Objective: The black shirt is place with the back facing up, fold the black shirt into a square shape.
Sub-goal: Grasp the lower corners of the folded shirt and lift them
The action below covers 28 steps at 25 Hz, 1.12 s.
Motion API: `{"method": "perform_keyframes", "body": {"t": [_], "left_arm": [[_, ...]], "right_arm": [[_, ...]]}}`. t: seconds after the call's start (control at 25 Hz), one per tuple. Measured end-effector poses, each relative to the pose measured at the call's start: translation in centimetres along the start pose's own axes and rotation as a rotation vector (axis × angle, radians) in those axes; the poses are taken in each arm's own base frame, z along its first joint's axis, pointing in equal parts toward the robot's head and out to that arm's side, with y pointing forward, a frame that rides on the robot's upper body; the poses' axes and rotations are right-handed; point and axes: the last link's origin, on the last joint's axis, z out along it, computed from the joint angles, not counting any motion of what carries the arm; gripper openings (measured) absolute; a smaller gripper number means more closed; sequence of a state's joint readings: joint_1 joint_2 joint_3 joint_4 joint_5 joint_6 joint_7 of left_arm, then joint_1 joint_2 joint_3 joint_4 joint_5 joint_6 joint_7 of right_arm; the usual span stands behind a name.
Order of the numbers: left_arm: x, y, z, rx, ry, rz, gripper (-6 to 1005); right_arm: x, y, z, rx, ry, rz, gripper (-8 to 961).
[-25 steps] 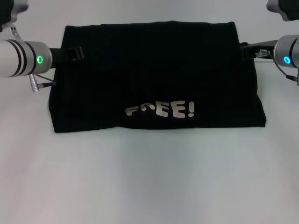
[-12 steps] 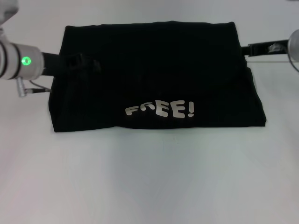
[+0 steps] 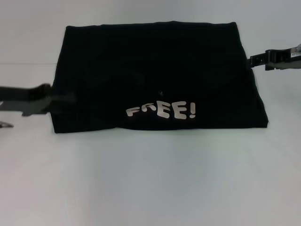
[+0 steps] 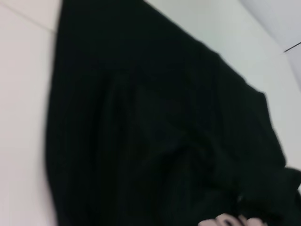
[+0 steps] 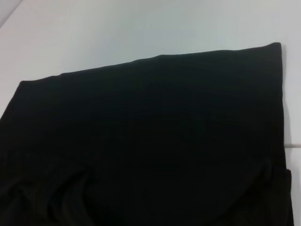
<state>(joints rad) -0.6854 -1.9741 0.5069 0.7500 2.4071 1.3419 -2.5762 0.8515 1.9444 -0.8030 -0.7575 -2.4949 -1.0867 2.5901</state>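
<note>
Black shirt point(image 3: 157, 77), one only, lies folded into a wide rectangle on the white table point(image 3: 150, 179), filling the far half of the head view. White letters "FREE!" point(image 3: 161, 110) show on its near flap, toward six o'clock of the cloth. Two grippers are in sight. The left gripper point(image 3: 59, 100) reaches in from nine o'clock, its tip meeting the shirt's near left edge; black against black, I cannot tell whether its fingers are open or pinched on the fabric. The right gripper point(image 3: 256, 59) comes in from three o'clock, its tip right at the shirt's right edge, higher up the cloth than the left one; whether it is spread or closed I cannot tell either.

From the left wrist, the black shirt point(image 4: 155, 132) fills most of the picture, with soft creases running along it and white table point(image 4: 23, 117) beside it. A scrap of the white lettering point(image 4: 230, 221) peeks in at the picture's edge, and no fingers show.

From the right wrist, the black shirt point(image 5: 150, 141) spreads broad and plain, with its far straight edge and one corner against the white table point(image 5: 141, 28). No lettering and no fingers appear here.
</note>
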Motion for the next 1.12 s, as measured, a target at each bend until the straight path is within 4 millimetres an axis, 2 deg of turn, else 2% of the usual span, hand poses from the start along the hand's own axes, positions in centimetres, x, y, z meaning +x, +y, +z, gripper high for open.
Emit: {"method": "perform_keyframes", "body": {"t": [0.2, 0.48, 0.68, 1.12], "left_arm": [[-1.2, -1.4, 0.2, 0.090, -0.062, 0.046, 598], [-1.5, -2.4, 1.0, 0.121, -0.022, 0.039, 595], [-1.3, -2.5, 2.2, 0.142, -0.001, 0.054, 593], [-1.5, -3.2, 3.0, 0.180, 0.020, 0.067, 594]], "right_arm": [[-0.2, -0.2, -0.8, -0.028, 0.013, 0.034, 677], [0.2, -0.7, -0.9, -0.028, 0.020, 0.042, 670], [0.2, -0.8, -1.0, -0.024, 0.018, 0.043, 665], [0.3, -1.0, -1.0, -0.020, 0.015, 0.045, 654]]}}
